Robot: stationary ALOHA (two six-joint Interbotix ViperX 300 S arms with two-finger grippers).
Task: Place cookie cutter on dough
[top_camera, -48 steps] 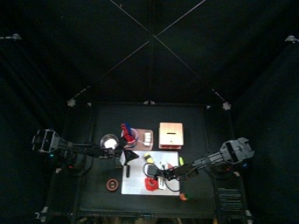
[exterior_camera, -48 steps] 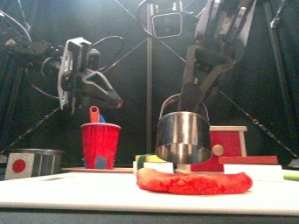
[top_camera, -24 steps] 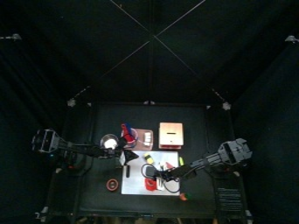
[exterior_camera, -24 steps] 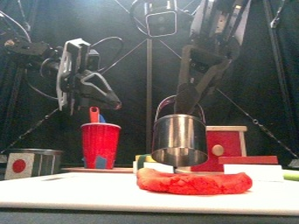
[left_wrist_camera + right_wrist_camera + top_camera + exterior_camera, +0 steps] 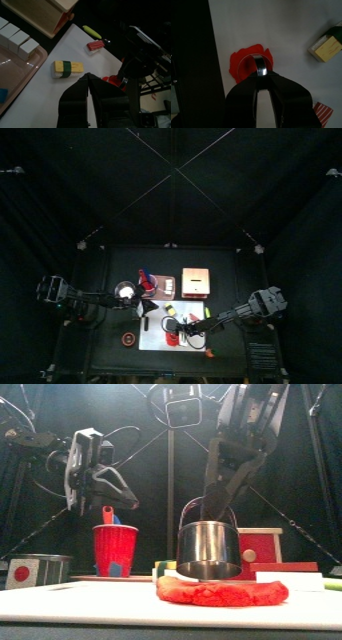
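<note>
The dough (image 5: 221, 592), a flat bright red blob, lies on the white board (image 5: 80, 596). My right gripper (image 5: 211, 506) holds the handle of the cookie cutter (image 5: 209, 550), a shiny metal cylinder. The cutter stands upright right over the dough, with its lower edge a little above the dough. In the right wrist view the cutter's handle sits over the dough (image 5: 243, 62) between the jaws of the right gripper (image 5: 262, 76). In the top view the dough (image 5: 173, 338) is by the right gripper (image 5: 183, 334). My left gripper (image 5: 102, 482) hangs part open and empty above the red cup.
A red cup (image 5: 114, 549) and a grey tin (image 5: 24, 571) stand at the left, and a wooden box (image 5: 262, 544) behind the dough. A dark red ring (image 5: 128, 338) lies left of the board. A yellow block (image 5: 69, 69) and a tray (image 5: 13, 65) show in the left wrist view.
My right gripper has lowered the cookie cutter towards the dough. The left arm has not moved.
</note>
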